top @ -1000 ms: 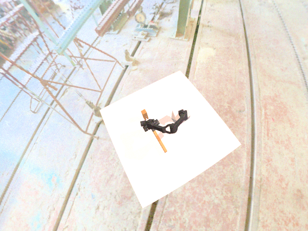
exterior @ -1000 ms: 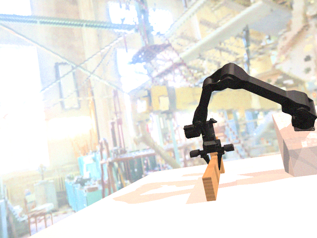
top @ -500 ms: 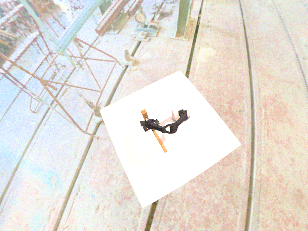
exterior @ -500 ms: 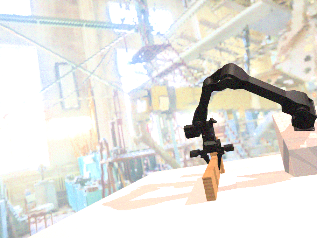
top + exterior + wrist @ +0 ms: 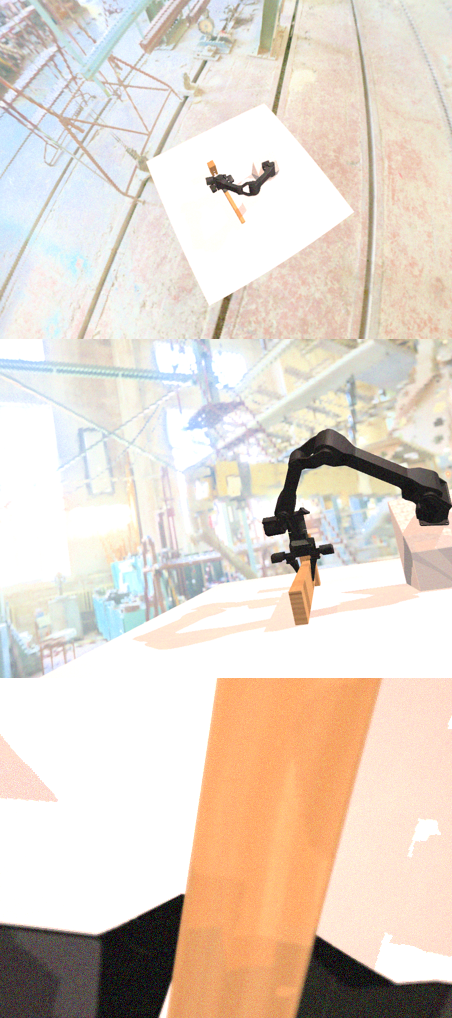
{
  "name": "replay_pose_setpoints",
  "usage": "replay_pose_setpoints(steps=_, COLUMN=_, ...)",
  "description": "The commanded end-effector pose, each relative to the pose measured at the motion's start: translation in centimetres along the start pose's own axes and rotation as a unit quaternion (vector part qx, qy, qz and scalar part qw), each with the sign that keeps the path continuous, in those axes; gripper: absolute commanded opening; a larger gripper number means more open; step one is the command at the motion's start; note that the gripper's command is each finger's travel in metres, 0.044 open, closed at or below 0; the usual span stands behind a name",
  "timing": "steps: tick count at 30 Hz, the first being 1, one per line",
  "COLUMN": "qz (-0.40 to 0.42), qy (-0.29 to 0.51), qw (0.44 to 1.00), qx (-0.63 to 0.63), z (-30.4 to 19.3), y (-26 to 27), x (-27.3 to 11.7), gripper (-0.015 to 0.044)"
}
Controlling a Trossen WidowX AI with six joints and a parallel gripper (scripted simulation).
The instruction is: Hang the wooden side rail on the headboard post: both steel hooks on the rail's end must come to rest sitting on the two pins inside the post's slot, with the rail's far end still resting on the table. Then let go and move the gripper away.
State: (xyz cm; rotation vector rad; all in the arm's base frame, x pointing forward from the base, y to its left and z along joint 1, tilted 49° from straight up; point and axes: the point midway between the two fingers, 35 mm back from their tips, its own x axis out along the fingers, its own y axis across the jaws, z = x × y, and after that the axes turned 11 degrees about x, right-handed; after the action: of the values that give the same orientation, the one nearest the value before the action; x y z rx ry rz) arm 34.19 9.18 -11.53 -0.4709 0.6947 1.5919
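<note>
So the top view is the one that shows the whole layout: the wooden rail runs diagonally over the white table, with the headboard post up by one end and the gripper hiding the stretch nearest it. Exterior gives you what top can't, the rail standing on its narrow edge with a finger down each side, though the post is mostly tucked behind the gripper there. Wrist is basically all rail, dark fingers snug against both sides, so yeah, it's clamped on the rail. No post in that one. Can't tell from any view whether the hooks sit on the pins.
</note>
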Motion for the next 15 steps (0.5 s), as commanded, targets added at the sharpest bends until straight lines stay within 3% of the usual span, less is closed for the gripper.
replay_pose_setpoints(steps=1, qz=-0.004, qy=0.001, qw=1.000, qx=-0.001, z=-0.26, y=-0.20, x=-0.27, gripper=0.0000)
replay_pose_setpoints(steps=15, qz=-0.004, qy=0.001, qw=1.000, qx=-0.001, z=-0.39, y=-0.23, x=-0.40, gripper=0.0000)
